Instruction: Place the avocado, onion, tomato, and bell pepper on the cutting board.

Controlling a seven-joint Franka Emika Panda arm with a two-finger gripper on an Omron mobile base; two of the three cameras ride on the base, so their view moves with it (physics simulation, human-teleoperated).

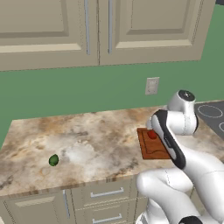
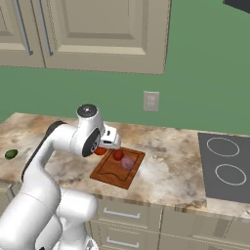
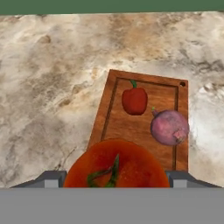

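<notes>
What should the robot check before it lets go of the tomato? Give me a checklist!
1. Tomato between the claw fingers: ok.
2. Tomato over the cutting board: ok, near its closer end.
3. Bare wood beneath to land on: ok.
4. Bell pepper and onion apart from the tomato: ok.
5. Avocado on the board: not ok, far away on the counter.

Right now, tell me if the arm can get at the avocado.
Probably not yet: the claw holds the tomato by the cutting board, and the avocado lies far off along the counter, though nothing crowds it.
</notes>
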